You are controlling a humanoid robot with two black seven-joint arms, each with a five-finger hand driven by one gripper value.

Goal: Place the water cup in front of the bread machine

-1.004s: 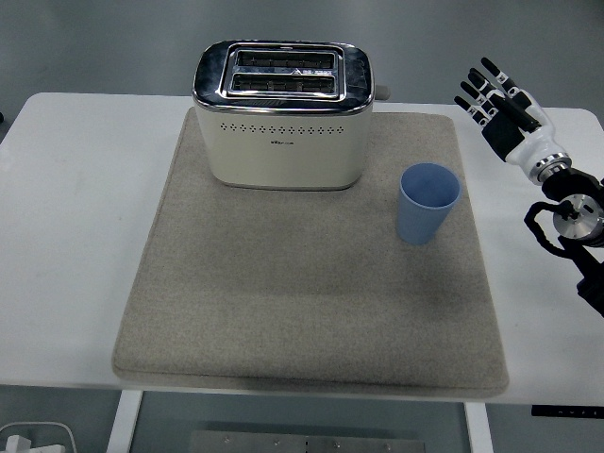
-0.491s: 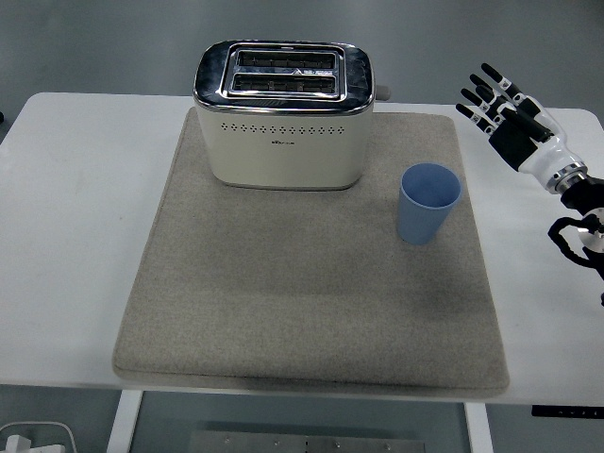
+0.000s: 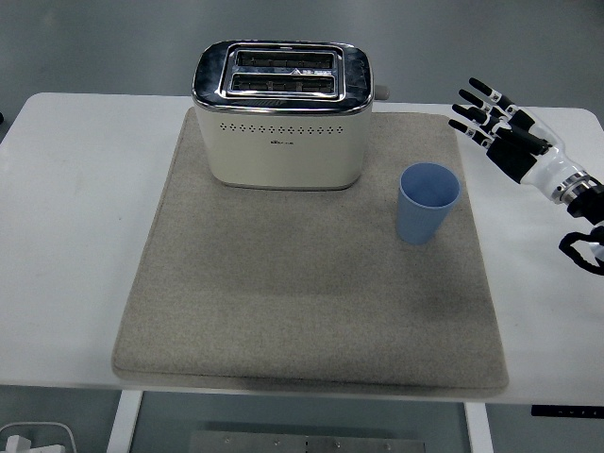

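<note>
Right hand: the black-and-white five-fingered right hand [image 3: 505, 132] hovers over the white table's right part, beyond the mat's right edge, fingers [image 3: 475, 111] spread wide and straight, pointing up and left, holding nothing.
Right arm: the black arm [image 3: 580, 203] comes in from the picture's right edge, with a white wrist section behind the hand.
Cup: the light blue plastic water cup [image 3: 427, 203] stands upright, mouth open upward, on the right part of the mat; it is left of and nearer than the hand and clearly apart from it.
Cup and toaster: the cup sits to the right of and a little nearer than the toaster, near its front right corner without touching, not in front of it.
Toaster: the cream-bodied two-slot bread machine with a shiny chrome top [image 3: 281, 113] stands at the mat's far edge, its dotted front face toward the near side; the slots' contents cannot be made out.
Mat: the large square grey-beige felt mat [image 3: 283, 302] lies flat on the table and carries both toaster and cup.
Table: the white rectangular table [image 3: 66, 236] shows bare at left and right of the mat, its near edge at the bottom.
</note>
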